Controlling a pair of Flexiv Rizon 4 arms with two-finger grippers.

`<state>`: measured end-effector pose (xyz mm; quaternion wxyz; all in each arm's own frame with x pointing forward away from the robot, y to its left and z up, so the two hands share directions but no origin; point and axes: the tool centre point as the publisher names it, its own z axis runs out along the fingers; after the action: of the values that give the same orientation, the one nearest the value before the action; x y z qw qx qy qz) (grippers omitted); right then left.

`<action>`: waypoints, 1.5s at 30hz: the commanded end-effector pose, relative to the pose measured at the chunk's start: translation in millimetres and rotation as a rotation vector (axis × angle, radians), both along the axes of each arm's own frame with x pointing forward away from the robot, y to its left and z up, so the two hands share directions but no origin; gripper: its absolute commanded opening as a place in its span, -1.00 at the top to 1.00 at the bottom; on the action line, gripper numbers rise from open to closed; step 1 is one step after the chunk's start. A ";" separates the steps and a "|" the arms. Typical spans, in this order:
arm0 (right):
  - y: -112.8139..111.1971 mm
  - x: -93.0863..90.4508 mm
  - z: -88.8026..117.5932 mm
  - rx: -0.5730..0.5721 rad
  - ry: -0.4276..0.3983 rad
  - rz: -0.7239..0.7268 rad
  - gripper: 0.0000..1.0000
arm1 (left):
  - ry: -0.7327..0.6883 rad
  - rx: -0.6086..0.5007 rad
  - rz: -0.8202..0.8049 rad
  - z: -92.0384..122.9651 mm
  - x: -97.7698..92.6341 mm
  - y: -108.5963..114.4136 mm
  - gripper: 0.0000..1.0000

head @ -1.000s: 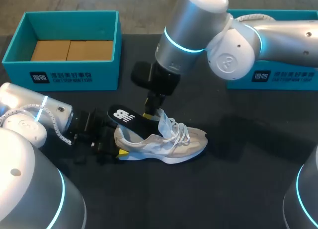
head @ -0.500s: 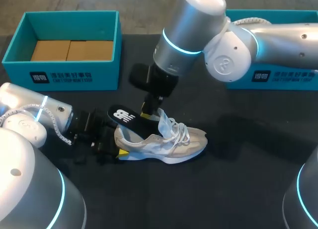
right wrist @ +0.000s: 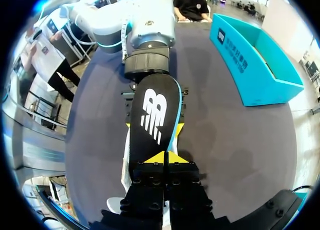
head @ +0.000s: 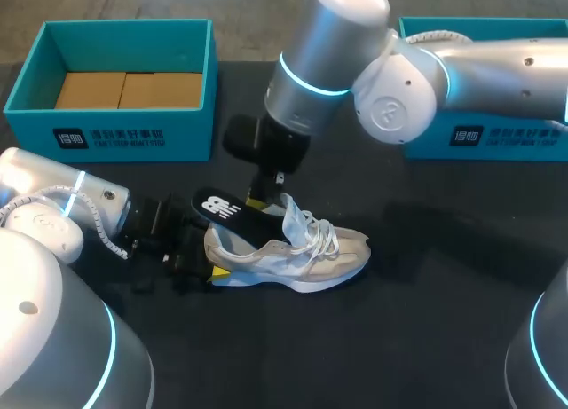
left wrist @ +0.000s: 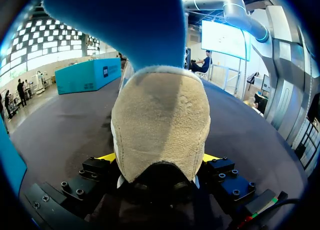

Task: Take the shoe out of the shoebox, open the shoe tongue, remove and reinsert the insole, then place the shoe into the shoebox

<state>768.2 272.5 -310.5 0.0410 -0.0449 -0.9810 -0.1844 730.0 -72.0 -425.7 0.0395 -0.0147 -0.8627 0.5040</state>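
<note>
The right gripper (right wrist: 164,157) pinches its yellow tips tight on one end of the black insole (right wrist: 154,115), which slants over the open mouth of the shoe (head: 297,249). The left gripper (left wrist: 159,159) clamps the beige heel from both sides. The shoe stands upright on the dark table (head: 426,329), well apart from the open teal shoebox (head: 115,129) behind it.
</note>
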 end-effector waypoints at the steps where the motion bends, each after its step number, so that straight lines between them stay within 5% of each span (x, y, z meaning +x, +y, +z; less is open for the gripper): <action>1: -1.7 -2.5 12.3 -0.017 0.002 0.000 1.00 | 0.000 0.002 0.000 -2.8 1.1 -0.8 1.00; 16: -27.9 -5.4 56.0 -0.026 -0.037 -0.068 1.00 | 0.000 0.002 0.000 -2.8 1.1 -0.8 1.00; 45: -115.7 7.0 140.1 -0.061 -0.197 -0.232 1.00 | 0.000 0.002 0.000 -2.8 1.1 -0.8 1.00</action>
<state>784.6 169.5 -179.9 -0.0697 -0.1382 -0.9753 -0.1574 730.0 -71.9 -425.8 0.0395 -0.0147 -0.8627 0.5039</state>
